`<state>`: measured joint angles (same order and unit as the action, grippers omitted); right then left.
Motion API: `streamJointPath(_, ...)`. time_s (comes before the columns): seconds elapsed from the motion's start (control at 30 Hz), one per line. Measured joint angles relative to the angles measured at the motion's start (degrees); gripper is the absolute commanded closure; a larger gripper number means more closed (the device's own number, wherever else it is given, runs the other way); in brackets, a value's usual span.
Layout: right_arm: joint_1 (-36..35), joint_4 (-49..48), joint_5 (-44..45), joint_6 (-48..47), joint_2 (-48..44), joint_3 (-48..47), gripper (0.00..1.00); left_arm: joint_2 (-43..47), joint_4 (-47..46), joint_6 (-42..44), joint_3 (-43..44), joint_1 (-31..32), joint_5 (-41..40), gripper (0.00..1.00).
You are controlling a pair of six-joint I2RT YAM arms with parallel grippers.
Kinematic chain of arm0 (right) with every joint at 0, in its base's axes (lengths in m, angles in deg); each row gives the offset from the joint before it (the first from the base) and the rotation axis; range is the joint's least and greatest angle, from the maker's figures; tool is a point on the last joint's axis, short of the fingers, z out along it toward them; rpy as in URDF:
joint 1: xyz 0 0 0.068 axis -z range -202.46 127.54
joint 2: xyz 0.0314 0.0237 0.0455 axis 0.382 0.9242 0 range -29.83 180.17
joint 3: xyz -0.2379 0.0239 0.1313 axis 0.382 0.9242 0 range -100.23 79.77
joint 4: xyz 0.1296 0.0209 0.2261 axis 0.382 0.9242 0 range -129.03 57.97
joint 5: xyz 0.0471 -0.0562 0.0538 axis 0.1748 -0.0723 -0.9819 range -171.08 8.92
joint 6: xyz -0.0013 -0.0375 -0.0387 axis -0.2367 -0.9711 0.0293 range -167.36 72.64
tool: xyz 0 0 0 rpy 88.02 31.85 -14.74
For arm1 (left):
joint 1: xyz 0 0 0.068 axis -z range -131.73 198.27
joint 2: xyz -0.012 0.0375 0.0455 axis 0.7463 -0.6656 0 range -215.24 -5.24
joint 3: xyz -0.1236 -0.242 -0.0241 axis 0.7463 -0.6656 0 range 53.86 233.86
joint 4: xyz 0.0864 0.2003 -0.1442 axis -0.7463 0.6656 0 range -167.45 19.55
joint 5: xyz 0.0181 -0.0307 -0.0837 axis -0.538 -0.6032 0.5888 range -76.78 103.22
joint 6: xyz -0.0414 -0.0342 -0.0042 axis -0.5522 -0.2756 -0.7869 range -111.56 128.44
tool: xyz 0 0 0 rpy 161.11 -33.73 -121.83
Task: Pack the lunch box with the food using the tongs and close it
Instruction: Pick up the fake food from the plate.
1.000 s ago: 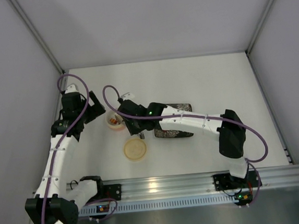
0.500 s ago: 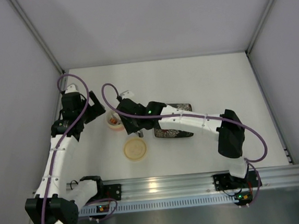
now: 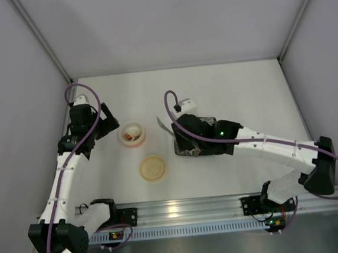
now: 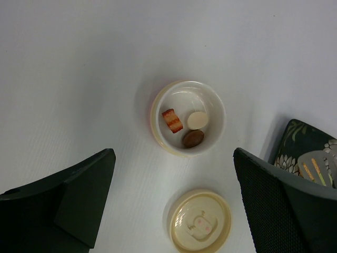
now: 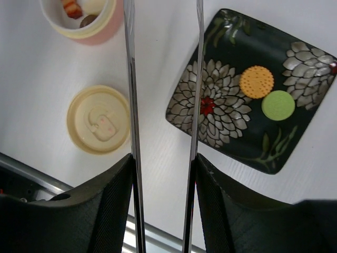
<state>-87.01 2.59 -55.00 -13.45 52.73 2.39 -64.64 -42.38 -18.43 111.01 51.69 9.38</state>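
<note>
- Nearest the arm bases, a flat cream round lid [image 3: 152, 167] lies alone on the white table [image 3: 243, 90], apart from the tub it belongs to.
- Just beyond it, to the right, the right arm reaches in low from the right side. Its forearm is stretched leftward and its wrist sits over a black square floral plate [image 5: 226, 113].
- The right gripper [image 5: 164, 158] has its jaws partway apart, clamped around the slim silvery metal tongs [image 5: 132, 105]. The two thin tong arms stand spread, each lying against the inner face of one of the black fingers [image 5: 113, 205].
- An orange round piece [image 5: 256, 81] and a green round piece [image 5: 278, 105] sit just beside each other near the middle of the plate.
- These pieces look light, flat and smooth, so they will probably slip. Each is best pinched across its edge between the tong tips, with a gentle squeeze. The tongs look springy, and too hard a squeeze could flick a piece away.
- Further left, the small round pinkish-salmon lunch box [image 5: 108, 29] stands upright and open, showing its white inside.
- The lunch box holds a pale cream oval piece [image 4: 198, 119], an orange-red striped piece [image 4: 171, 120] and a brown oval piece [image 4: 193, 138].
- Farthest away, the left arm rises along the left side and bends inward. The left gripper [image 4: 173, 153] hovers to the left of the tub and lid with its jaws wide apart, holding nothing.
</note>
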Motion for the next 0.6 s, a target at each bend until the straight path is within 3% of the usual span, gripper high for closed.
streamJointPath(0.23, 4.96, 0.48, 2.08, 2.27, -11.02, 14.08, 0.49, 0.02, 0.02, 0.0, 0.0, 0.0, 0.11, 0.01)
streamJointPath(0.6, 9.99, -0.15, 2.05, 3.41, -12.9, 23.41, 0.47, 0.02, 0.02, 0.0, 0.0, 0.0, 0.26, 0.01)
